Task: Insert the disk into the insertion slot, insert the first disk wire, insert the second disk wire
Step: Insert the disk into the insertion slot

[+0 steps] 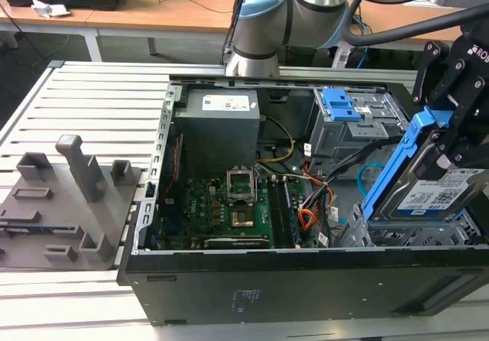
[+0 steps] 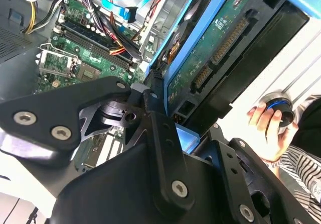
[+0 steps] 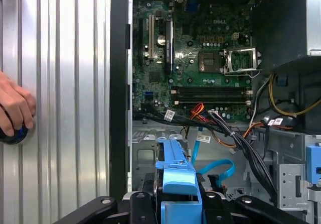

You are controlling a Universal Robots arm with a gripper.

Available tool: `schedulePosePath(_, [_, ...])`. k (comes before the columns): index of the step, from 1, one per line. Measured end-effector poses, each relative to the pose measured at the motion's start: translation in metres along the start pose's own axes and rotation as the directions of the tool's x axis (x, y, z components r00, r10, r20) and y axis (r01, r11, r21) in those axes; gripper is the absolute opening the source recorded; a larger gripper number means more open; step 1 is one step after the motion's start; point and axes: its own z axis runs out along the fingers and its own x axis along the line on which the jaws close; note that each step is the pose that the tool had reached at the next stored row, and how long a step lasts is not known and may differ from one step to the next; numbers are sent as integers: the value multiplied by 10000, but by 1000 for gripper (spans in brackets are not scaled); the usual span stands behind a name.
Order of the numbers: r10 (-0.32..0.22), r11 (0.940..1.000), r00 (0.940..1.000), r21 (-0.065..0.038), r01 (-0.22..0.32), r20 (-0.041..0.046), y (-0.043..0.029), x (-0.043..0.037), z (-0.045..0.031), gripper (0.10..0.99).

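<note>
Black computer case (image 1: 306,280) wall stands nearest in the exterior view, with the insertion slot (image 1: 416,235) just behind it at that view's right. Over the slot the gripper (image 1: 452,144) reaches down from the exterior view's right, its fingers clamped on the disk (image 1: 439,196). The disk hangs steeply tilted, low edge at the cage's top; whether they touch cannot be told. Room is tight toward the case wall, freer toward the motherboard (image 1: 229,207). Between slot and board lie the first disk wire (image 1: 307,219) and, farther back, the looped second disk wire (image 1: 365,174). Outside the case, a person's hand (image 3: 15,111) rests on the slatted table (image 3: 65,83).
</note>
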Motion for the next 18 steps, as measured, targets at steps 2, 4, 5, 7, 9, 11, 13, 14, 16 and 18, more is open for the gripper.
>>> schedulePosePath(2, [0, 10000, 10000, -1, 0, -6, -3, -1, 42, 365])
schedulePosePath(4, [-3, 10000, 10000, 1, 3, -8, -16, -4, 64, 365])
schedulePosePath(5, [-1, 10000, 10000, -1, 1, -1, -22, -8, 68, 365])
schedulePosePath(7, [-1, 10000, 10000, 0, 1, 18, -21, -8, 26, 365])
schedulePosePath(9, [-19, 10000, 10000, 0, 19, 4, -33, -9, -9, 365])
schedulePosePath(11, [-112, 9999, 9999, -83, 112, 19, -120, -16, -15, 365])
schedulePosePath(13, [-198, 9997, 9998, -129, 198, 46, -144, -28, -12, 365])
schedulePosePath(14, [-272, 9995, 9996, -150, 273, 83, -147, -37, -12, 365])
schedulePosePath(16, [-300, 9994, 9994, -160, 303, 159, -148, -42, 3, 365])
schedulePosePath(18, [-304, 9994, 9993, -160, 307, 201, -147, -42, 26, 365])
